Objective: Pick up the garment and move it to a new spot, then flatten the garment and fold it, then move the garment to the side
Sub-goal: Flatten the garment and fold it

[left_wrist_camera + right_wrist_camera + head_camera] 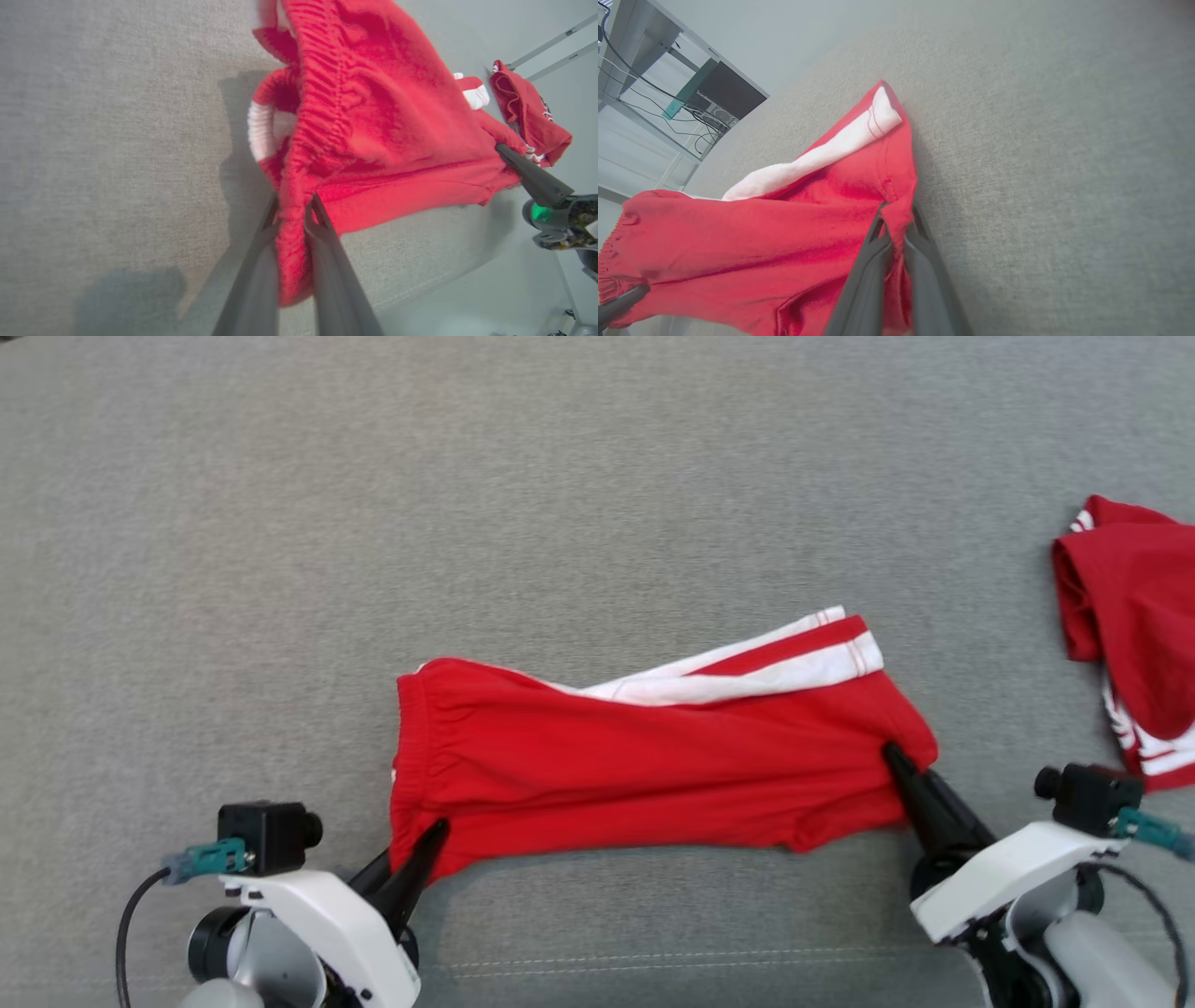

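1. Left gripper [431,833], lower left of the head frame: fingers clenched on the gathered elastic waistband [411,737] at its near corner. The left wrist frame shows cloth pinched between both fingers.
2. Right gripper [892,753], lower right: fingers clenched on the near corner of the leg hem, with cloth bunched between them in the right wrist frame.
3. The garment, red cotton shorts with white side stripes [653,765], sits lower centre of the head frame, pulled taut between the two grippers. Its near edge looks raised, and the striped far edge seems to rest on the grey woven fabric surface [560,504].
4. Step, my read: flatten, or the start of the fold. Can't tell which.
5. Next move is to open both grippers and let go of the cloth. Otherwise the cloth sags or a corner slips out.
6. A second crumpled red garment with white markings [1134,644] lies at the right edge, well apart. Keep clear of it.
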{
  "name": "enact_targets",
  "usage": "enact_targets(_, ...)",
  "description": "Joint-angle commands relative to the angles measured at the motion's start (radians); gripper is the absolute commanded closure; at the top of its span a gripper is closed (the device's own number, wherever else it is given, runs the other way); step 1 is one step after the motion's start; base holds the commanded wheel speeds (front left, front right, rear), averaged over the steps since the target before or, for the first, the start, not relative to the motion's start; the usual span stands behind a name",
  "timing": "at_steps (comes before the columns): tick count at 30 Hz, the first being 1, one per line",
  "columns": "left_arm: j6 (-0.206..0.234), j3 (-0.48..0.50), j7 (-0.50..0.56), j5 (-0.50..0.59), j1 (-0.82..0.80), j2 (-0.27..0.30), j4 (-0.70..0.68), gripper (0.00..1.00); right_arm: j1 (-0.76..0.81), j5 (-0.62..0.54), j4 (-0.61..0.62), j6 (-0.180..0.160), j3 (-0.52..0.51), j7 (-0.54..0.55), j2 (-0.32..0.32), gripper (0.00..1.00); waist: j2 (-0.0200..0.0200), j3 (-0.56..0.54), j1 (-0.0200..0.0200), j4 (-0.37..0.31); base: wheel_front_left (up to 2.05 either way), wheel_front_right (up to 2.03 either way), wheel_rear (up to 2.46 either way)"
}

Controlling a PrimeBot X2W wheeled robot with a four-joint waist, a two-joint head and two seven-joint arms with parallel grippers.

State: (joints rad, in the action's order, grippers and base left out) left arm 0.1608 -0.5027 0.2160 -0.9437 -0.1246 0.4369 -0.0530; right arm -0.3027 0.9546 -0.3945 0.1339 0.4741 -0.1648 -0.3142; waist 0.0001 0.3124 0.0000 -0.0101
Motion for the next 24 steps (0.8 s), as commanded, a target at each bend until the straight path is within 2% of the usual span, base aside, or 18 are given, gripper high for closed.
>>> enact_targets(1,0.012,0.05,0.0,-0.007,-0.007,0.037,-0.027,1.0,0.021,-0.013,0.027,-0.003,-0.007,-0.015,-0.009,1.0,-0.0001,-0.009,0.0,-0.025,0.0,0.0,0.0)
enact_targets(3,0.026,0.061,0.018,-0.023,0.021,0.057,-0.044,1.0,0.059,-0.053,0.04,-0.003,-0.04,0.0,0.038,1.0,-0.0001,-0.009,0.0,-0.042,0.0,0.0,0.0)
enact_targets(4,0.029,0.061,0.027,-0.027,0.028,0.063,-0.048,1.0,0.068,-0.065,0.043,-0.003,-0.05,0.008,0.051,0.9,-0.0001,-0.009,0.0,-0.044,0.0,0.0,0.0)
enact_targets(5,0.031,0.06,0.036,-0.032,0.034,0.067,-0.051,1.0,0.077,-0.073,0.048,-0.003,-0.063,0.013,0.064,0.55,-0.0001,-0.009,0.0,-0.044,0.0,0.0,0.0)
enact_targets(6,0.031,0.058,0.044,-0.037,0.04,0.071,-0.053,1.0,0.086,-0.082,0.053,-0.003,-0.075,0.018,0.075,0.0,-0.0001,-0.01,0.0,-0.044,0.0,0.0,0.0)
enact_targets(7,0.033,0.06,0.049,-0.041,0.044,0.074,-0.052,0.65,0.094,-0.096,0.06,-0.003,-0.086,0.021,0.082,0.0,-0.0001,-0.011,0.0,-0.043,0.0,0.0,0.0)
enact_targets(8,0.037,0.06,0.052,-0.041,0.048,0.078,-0.05,0.13,0.101,-0.107,0.069,-0.003,-0.098,0.02,0.09,0.0,-0.0001,-0.013,0.0,-0.042,0.0,0.0,0.0)
enact_targets(9,0.04,0.059,0.052,-0.036,0.05,0.083,-0.048,0.0,0.108,-0.117,0.079,-0.003,-0.11,0.023,0.096,0.0,-0.0001,-0.015,0.0,-0.041,0.0,0.0,0.0)
enact_targets(16,0.065,0.067,0.011,-0.002,0.052,0.081,-0.044,0.0,0.143,-0.224,0.149,-0.003,-0.199,0.022,0.098,0.0,-0.0001,-0.041,0.0,-0.018,0.0,0.0,0.0)
enact_targets(21,0.113,0.106,-0.09,0.049,0.034,0.056,-0.049,0.0,0.153,-0.342,0.218,-0.003,-0.284,0.002,0.102,0.0,-0.0001,-0.068,0.0,0.005,0.0,0.0,0.0)
enact_targets(24,0.117,0.131,-0.152,0.054,0.012,0.025,-0.053,0.0,0.156,-0.397,0.261,-0.003,-0.316,0.001,0.11,0.0,-0.0001,-0.079,0.0,0.017,0.0,0.0,0.0)
